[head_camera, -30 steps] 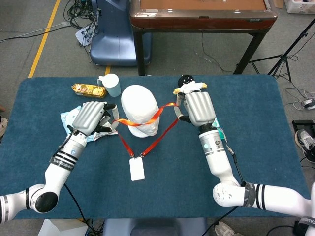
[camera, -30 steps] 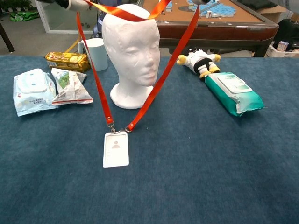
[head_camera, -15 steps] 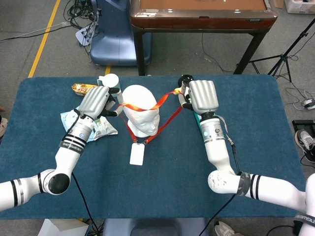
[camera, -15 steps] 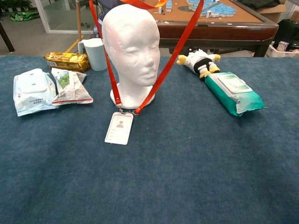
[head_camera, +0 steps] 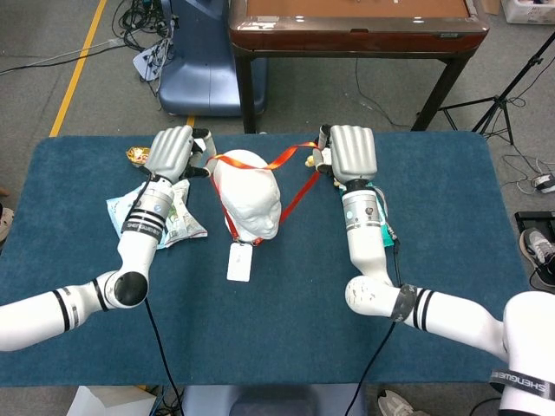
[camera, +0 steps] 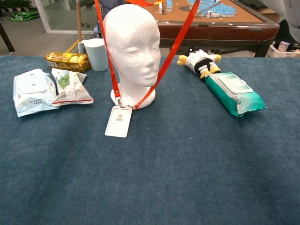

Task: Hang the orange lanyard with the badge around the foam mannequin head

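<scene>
While both hands, left hand point(head_camera: 170, 151) and right hand point(head_camera: 351, 152), are pinching its ends, the lanyard point(head_camera: 286, 159) is stretching between their fingers over the mannequin head point(head_camera: 250, 197).

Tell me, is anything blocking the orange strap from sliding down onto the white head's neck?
Nothing visible blocks it. The orange lanyard is stretched over the foam mannequin head between the left hand and right hand; the badge lies in front of the base.
</scene>
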`<action>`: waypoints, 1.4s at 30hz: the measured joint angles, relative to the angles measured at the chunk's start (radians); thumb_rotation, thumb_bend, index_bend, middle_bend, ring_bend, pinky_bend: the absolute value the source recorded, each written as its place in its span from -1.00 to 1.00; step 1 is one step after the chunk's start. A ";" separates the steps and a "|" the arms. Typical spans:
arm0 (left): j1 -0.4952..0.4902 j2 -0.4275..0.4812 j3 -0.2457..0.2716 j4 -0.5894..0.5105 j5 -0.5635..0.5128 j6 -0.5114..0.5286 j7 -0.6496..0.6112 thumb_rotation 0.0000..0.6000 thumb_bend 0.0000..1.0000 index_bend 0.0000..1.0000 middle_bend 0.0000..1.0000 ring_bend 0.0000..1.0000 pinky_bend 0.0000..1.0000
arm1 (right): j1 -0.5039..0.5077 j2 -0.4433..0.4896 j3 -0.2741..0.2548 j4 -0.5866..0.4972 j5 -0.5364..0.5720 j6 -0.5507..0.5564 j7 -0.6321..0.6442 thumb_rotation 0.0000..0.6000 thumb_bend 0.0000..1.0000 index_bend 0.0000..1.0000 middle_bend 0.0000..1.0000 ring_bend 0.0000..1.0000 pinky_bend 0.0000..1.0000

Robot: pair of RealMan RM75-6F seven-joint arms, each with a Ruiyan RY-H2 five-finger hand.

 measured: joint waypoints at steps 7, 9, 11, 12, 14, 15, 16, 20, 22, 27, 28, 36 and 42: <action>-0.041 -0.051 0.001 0.133 -0.056 -0.028 0.020 1.00 -0.21 0.25 1.00 1.00 0.78 | 0.043 -0.052 0.003 0.102 0.034 -0.015 -0.016 1.00 -0.10 0.27 0.90 1.00 1.00; -0.053 -0.066 0.002 0.172 -0.073 -0.039 0.027 1.00 -0.21 0.25 1.00 1.00 0.78 | 0.053 -0.067 0.003 0.129 0.041 -0.021 -0.018 1.00 -0.10 0.27 0.90 1.00 1.00; -0.064 -0.081 0.003 0.209 -0.088 -0.049 0.036 1.00 -0.21 0.25 1.00 1.00 0.78 | 0.062 -0.078 0.004 0.150 0.048 -0.027 -0.020 1.00 -0.10 0.27 0.90 1.00 1.00; -0.068 -0.087 0.004 0.223 -0.094 -0.054 0.040 1.00 -0.21 0.25 1.00 1.00 0.78 | 0.067 -0.085 0.005 0.163 0.053 -0.030 -0.023 1.00 -0.10 0.27 0.90 1.00 1.00; -0.077 -0.100 0.005 0.252 -0.106 -0.063 0.048 1.00 -0.21 0.23 1.00 1.00 0.78 | 0.075 -0.095 0.005 0.181 0.061 -0.035 -0.027 1.00 -0.10 0.27 0.90 1.00 1.00; -0.081 -0.104 0.006 0.263 -0.113 -0.067 0.052 1.00 -0.22 0.20 1.00 1.00 0.78 | 0.080 -0.102 0.005 0.192 0.066 -0.038 -0.033 1.00 -0.10 0.27 0.89 1.00 1.00; -0.084 -0.108 0.006 0.273 -0.120 -0.071 0.057 1.00 -0.23 0.16 0.99 1.00 0.78 | 0.085 -0.106 0.005 0.200 0.071 -0.041 -0.037 1.00 -0.10 0.27 0.89 1.00 1.00; -0.099 -0.119 0.011 0.310 -0.160 -0.086 0.094 1.00 -0.29 0.01 0.95 1.00 0.78 | 0.102 -0.123 0.005 0.229 0.091 -0.051 -0.062 1.00 -0.10 0.27 0.89 1.00 1.00; -0.106 -0.124 0.014 0.325 -0.176 -0.090 0.114 1.00 -0.32 -0.05 0.92 1.00 0.78 | 0.111 -0.130 0.004 0.240 0.101 -0.056 -0.079 1.00 -0.10 0.27 0.89 1.00 1.00; -0.124 -0.149 0.016 0.382 -0.214 -0.094 0.145 1.00 -0.47 -0.21 0.75 0.99 0.78 | 0.137 -0.151 0.002 0.267 0.127 -0.054 -0.136 1.00 -0.10 0.24 0.87 1.00 1.00; -0.126 -0.153 0.015 0.393 -0.221 -0.096 0.150 1.00 -0.49 -0.23 0.73 0.99 0.78 | 0.142 -0.154 0.002 0.270 0.134 -0.053 -0.147 1.00 -0.10 0.23 0.87 1.00 1.00; -0.146 -0.188 0.007 0.471 -0.252 -0.103 0.188 1.00 -0.55 -0.32 0.60 0.88 0.76 | 0.176 -0.178 0.015 0.287 0.175 -0.047 -0.203 1.00 -0.15 0.07 0.84 1.00 1.00; -0.141 -0.180 0.004 0.466 -0.264 -0.125 0.207 1.00 -0.71 -0.76 -0.18 0.02 0.43 | 0.194 -0.192 0.017 0.288 0.199 -0.042 -0.241 1.00 -0.49 -0.31 0.64 0.92 1.00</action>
